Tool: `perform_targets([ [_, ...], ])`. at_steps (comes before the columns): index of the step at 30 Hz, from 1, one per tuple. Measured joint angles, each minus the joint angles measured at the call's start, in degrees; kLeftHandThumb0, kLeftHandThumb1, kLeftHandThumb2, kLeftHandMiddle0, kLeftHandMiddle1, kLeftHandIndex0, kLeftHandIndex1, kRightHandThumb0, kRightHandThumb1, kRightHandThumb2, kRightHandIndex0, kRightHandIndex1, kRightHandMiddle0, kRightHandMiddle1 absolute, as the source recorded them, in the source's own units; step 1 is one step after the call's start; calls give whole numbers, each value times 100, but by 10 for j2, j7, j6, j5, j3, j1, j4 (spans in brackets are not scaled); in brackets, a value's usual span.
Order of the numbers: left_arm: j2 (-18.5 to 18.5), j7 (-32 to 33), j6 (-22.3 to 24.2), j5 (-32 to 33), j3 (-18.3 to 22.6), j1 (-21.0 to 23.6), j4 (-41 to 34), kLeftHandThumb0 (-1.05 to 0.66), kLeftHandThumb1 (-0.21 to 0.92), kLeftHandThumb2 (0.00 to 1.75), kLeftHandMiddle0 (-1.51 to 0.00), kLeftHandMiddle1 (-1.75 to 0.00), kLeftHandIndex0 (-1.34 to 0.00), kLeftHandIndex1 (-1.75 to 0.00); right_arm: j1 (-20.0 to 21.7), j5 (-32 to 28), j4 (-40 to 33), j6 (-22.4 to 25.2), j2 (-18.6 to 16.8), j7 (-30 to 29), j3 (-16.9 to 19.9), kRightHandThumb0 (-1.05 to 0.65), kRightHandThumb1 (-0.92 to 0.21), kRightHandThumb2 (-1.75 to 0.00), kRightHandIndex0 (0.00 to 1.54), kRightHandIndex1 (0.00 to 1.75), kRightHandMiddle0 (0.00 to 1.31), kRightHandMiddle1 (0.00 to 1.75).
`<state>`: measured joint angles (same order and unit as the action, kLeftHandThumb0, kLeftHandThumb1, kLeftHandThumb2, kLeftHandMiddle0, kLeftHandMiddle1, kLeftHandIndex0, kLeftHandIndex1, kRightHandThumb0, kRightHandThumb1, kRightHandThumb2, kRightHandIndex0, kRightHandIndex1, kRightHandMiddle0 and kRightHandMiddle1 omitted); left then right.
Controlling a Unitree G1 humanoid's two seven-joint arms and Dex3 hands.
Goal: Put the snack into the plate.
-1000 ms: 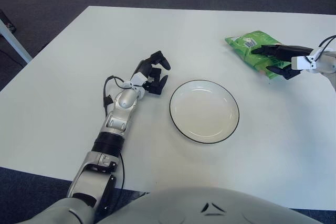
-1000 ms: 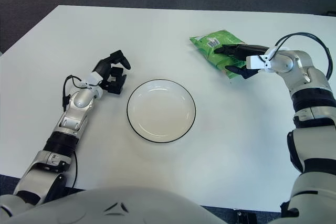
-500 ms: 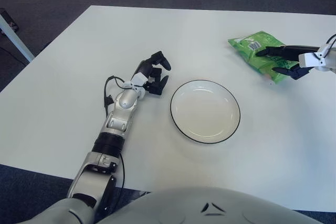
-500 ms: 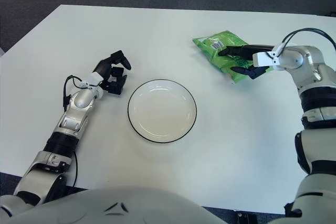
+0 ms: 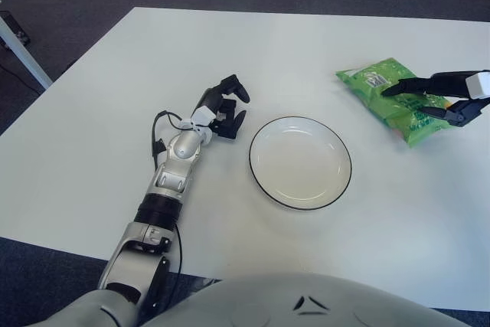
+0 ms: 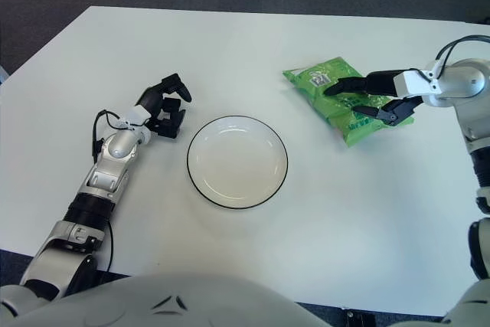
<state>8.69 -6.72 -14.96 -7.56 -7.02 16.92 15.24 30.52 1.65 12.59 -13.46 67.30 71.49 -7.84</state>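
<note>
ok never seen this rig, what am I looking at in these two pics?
A humanoid robot with two arms, each ending in a three-finger hand. Both pictures come from a stereo camera on its head, looking down at a white table, so they show one scene from slightly different spots. On the table lie a white plate with nothing in it and a green snack bag to its right. The right hand reaches over the bag, fingers spread across it; whether it grips the bag is unclear. The left hand shows left of the plate, fingers curled, holding nothing.

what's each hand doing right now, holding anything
Left hand: curled, holding nothing, left of the plate.
Right hand: fingers spread over the green snack bag, dragging it across the table.
</note>
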Motion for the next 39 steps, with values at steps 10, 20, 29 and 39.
perform_targets([
  [10,2,5,-4,-9,-3,-1,4,-46,36,126,-126,-175,-58,-175,-29,-7,-83,83,63,72,24,-101,-92,-113,4,2,0,14],
  [20,4,3,-7,-8,-1,-1,8,-46,37,126,-127,-175,-57,-175,-73,-10,-187,165,87,45,110,-101,-92,-109,17,10,0,4],
  [29,3,5,-11,-15,-2,-1,8,-46,37,126,-126,-175,-57,-175,-99,-8,-204,152,70,-26,158,-98,-92,-104,16,33,0,11],
  [39,3,5,-11,-14,-1,-1,6,-46,37,125,-125,-175,-57,-175,-123,-17,-196,133,51,-51,173,-96,-92,-99,11,42,0,15],
])
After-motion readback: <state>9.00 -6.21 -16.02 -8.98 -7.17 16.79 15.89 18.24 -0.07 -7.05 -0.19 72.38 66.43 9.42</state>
